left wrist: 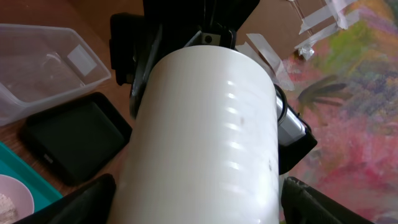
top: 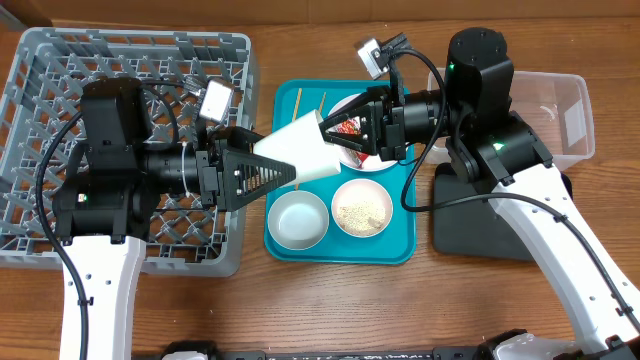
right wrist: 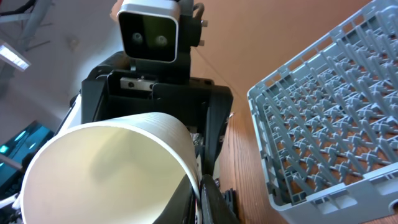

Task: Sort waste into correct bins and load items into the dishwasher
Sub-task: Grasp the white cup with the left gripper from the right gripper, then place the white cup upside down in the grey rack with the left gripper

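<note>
A white paper cup (top: 305, 150) hangs sideways above the teal tray, held from one end. My left gripper (top: 268, 172) is open around its body (left wrist: 205, 137). My right gripper (top: 358, 130) pinches its rim (right wrist: 202, 186). Under the right gripper lies the white plate (top: 352, 160) with the red-and-white wrapper (top: 346, 127). The empty bowl (top: 299, 220) and the saucer of rice (top: 362, 208) sit at the tray's front. The grey dish rack (top: 40, 110) is at the left. The clear tub (top: 565, 110) and black tray (top: 470, 220) are at the right.
The teal tray (top: 400, 245) lies at the table's middle, with two thin wooden sticks (top: 297, 100) at its back. Both arms reach over it from either side. The dish rack also shows in the right wrist view (right wrist: 323, 106).
</note>
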